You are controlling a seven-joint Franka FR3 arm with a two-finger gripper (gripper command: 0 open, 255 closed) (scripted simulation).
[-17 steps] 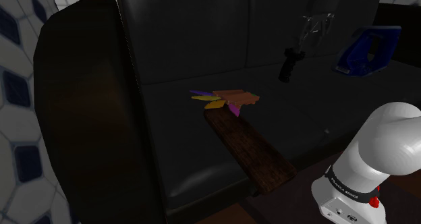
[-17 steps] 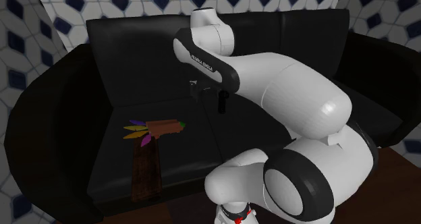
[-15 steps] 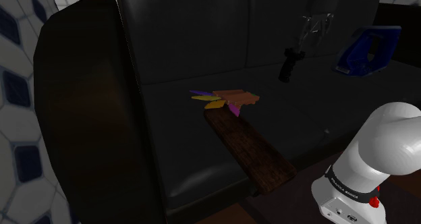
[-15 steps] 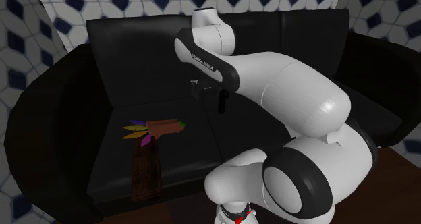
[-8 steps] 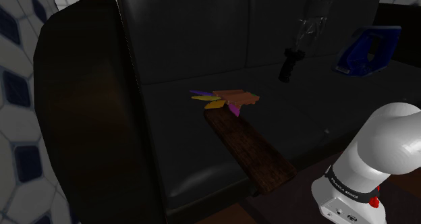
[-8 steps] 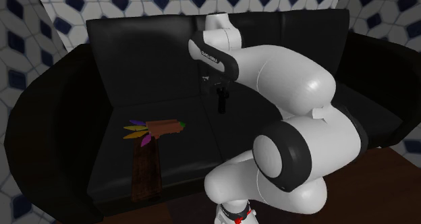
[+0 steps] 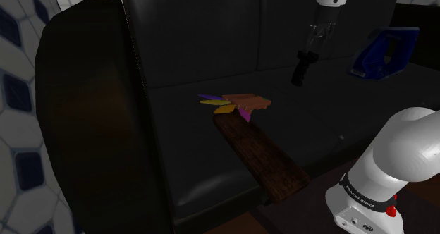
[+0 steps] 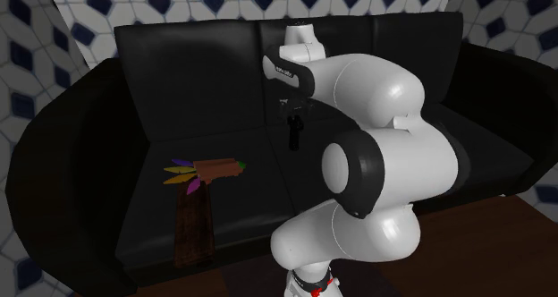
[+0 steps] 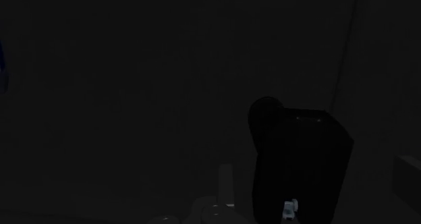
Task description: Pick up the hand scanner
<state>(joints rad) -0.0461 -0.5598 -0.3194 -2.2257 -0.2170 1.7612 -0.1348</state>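
The hand scanner (image 7: 302, 67) is black and pistol-shaped. It stands with its handle down on the black sofa seat (image 7: 331, 99), close to the backrest. It appears again in the second exterior view (image 8: 292, 134) and as a dark bulk close to the camera in the wrist view (image 9: 300, 155). My gripper (image 7: 311, 48) hangs just over the scanner's top, pointing down at it (image 8: 291, 114). The gripper looks open, with the scanner still resting on the seat and not clasped.
A brown wooden board (image 7: 261, 151) lies across the seat's front edge, with a small orange, yellow and purple item (image 7: 236, 103) at its far end. A blue object (image 7: 384, 51) sits further along the seat. A big dark armrest (image 7: 84, 113) fills the shoulder view's left.
The arm's upper links have swung round and the hand has turned about its axis, sinking slightly toward the scanner. The scanner has stayed where it was.
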